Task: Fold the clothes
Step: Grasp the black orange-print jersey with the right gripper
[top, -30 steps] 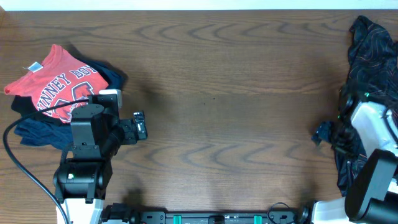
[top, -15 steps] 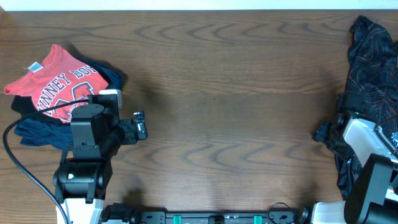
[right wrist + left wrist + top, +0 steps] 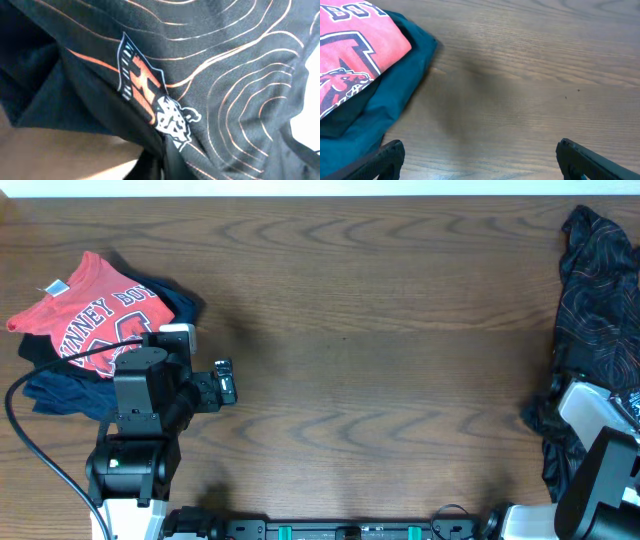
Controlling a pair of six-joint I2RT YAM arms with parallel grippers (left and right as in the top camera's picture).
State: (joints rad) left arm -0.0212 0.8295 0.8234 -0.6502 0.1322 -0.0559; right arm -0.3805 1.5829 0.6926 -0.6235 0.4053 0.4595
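Shirt (image 3: 240, 65) chest logo (image 3: 150, 97) legible only from right wrist.

Even, diffuse light from above falls on the wooden table (image 3: 380, 330). A soft, smudged shadow lies just ahead of the left gripper (image 3: 480, 152) and its wide-set jaws, whose fingertips (image 3: 387, 157) blur. Up close, the black shirt (image 3: 215, 85) is softly focused, washed white at the frame's right edge.
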